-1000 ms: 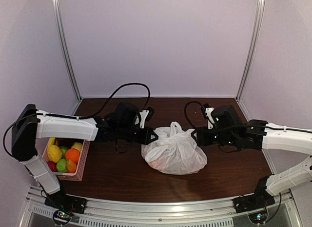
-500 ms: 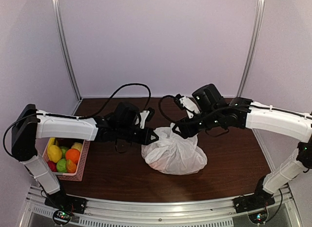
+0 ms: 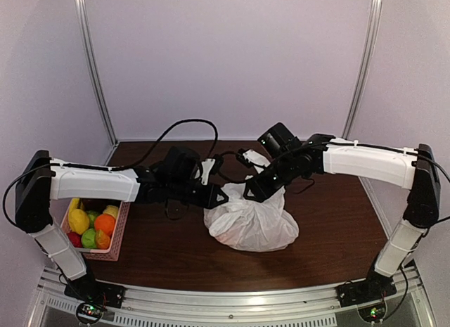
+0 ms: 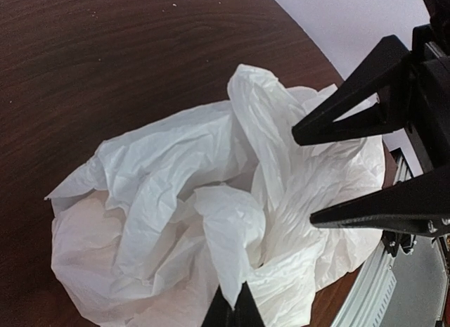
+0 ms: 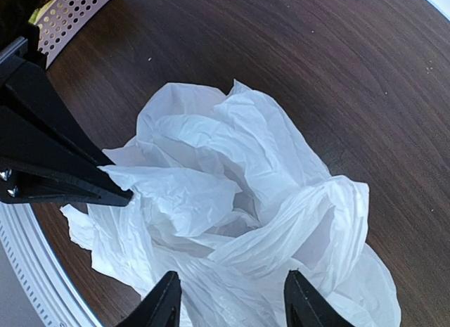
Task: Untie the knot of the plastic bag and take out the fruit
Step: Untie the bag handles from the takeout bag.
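- Sitting at the near left corner of the desk (image 3: 176, 260), the pink basket (image 3: 119, 237) holds loose fruit (image 3: 91, 225) in yellow, orange, green and red. Its spot beside the left arm suggests it is where fruit is meant to go.
- Toward the middle of the desk lies the plastic bag (image 3: 253, 225), white, crumpled and slumped on the wood. It looks closed at the top, and its contents are hidden.
- At the bag's upper left side, the left pincer (image 3: 223, 195) has its fingers pressed together on a fold of the thin plastic. This is probably an anchor, keeping one side taut so the other arm can work against it.
- Just beyond, over the top of the bag, the right pincer (image 5: 232, 306) hangs with its fingers spread and nothing between them. The crinkled folds lie directly under the gap, so it seems poised to choose a loop and bite.
- The knot should be in the bunched plastic between the two pincers, but I cannot pick it out among the creases from any view.
- By my judgement the untying is barely begun.
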### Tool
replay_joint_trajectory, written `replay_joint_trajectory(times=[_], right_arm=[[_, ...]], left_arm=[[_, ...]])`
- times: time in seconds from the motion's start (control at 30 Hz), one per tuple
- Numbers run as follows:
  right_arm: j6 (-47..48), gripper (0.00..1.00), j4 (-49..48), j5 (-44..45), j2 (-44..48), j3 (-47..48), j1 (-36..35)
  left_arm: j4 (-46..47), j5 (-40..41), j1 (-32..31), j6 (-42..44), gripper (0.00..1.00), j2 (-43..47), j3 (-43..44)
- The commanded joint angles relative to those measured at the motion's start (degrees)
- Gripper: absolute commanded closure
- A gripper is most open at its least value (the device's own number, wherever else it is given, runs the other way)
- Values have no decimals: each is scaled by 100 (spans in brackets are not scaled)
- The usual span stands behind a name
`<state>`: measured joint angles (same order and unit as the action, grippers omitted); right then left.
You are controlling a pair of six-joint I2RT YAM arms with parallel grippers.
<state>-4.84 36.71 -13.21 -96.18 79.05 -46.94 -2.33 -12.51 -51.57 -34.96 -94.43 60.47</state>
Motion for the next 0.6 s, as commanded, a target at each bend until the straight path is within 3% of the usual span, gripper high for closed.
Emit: replay_joint_trajectory(times=[0.0,0.4,0.57], right_arm=[[311,50,332,-328,-175,229,53],[144,59,79,-733,-10,-200,44],[-67,68,-272,-932,248,-601,36]], left_arm=[[-58,-17,42,80,100,134,158],[-233,209,37,-99,100,153,117],[-287,316,42,-168,100,158,123]])
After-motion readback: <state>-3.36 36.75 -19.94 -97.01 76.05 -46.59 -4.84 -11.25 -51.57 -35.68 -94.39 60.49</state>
